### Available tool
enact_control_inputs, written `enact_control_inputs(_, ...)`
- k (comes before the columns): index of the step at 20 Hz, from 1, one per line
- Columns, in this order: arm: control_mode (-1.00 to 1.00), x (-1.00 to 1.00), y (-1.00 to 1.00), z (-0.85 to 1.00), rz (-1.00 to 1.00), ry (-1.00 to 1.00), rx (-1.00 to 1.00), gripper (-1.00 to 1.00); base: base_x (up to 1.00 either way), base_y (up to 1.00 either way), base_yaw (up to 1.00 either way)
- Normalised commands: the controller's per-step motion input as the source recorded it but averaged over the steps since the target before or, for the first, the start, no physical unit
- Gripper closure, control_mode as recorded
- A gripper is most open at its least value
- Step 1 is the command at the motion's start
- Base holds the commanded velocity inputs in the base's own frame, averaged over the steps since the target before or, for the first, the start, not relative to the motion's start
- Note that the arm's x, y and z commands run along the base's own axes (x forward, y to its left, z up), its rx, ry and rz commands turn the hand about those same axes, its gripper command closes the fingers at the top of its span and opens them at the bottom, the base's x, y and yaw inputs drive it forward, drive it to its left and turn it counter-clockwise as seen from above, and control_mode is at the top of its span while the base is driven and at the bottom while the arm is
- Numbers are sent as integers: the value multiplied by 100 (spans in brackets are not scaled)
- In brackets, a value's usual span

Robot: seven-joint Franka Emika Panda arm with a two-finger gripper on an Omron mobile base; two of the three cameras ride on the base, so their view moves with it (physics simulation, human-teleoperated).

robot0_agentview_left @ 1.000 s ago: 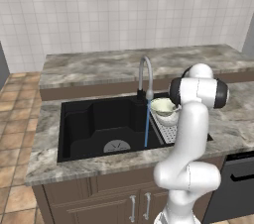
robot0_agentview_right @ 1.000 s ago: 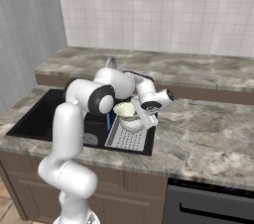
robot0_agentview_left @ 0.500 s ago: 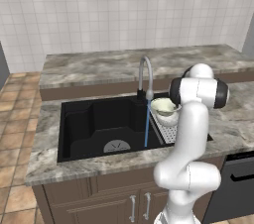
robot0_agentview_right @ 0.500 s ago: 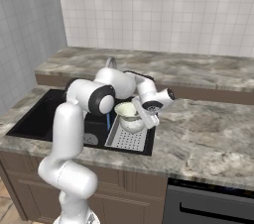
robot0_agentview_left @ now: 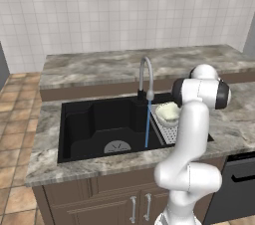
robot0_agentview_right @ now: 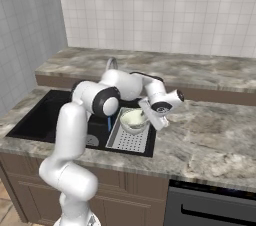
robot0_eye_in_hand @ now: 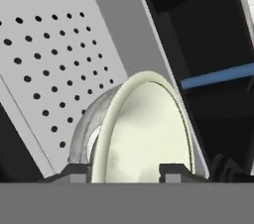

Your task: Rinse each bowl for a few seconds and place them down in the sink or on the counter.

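The cream bowl (robot0_eye_in_hand: 144,129) is round and pale, light green inside, and sits nested in a whitish-grey bowl (robot0_eye_in_hand: 84,134) inside the grey perforated tray (robot0_eye_in_hand: 54,54) at the black sink's (robot0_agentview_left: 94,124) right end. In the hand view the gripper (robot0_eye_in_hand: 124,172) has one fingertip either side of the cream bowl's rim at 6 o'clock, jaws spread with no firm pinch visible. A blue water stream (robot0_agentview_left: 147,124) falls from the steel faucet (robot0_agentview_left: 145,77) at 9 o'clock of the bowls. Marbled worktop (robot0_agentview_right: 210,140) surrounds the sink.
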Motion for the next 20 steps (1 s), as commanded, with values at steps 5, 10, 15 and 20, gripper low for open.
enact_control_inputs(5,-100,-7,-23,-5,10,-5,0,-100,0,0,0)
enact_control_inputs(10,-100,-2,-32,2,10,-6,0,-100,0,0,0)
enact_control_inputs(15,-100,-4,-46,18,10,-9,0,-100,0,0,0)
enact_control_inputs(20,-100,-19,-48,22,9,-11,0,-100,0,0,0)
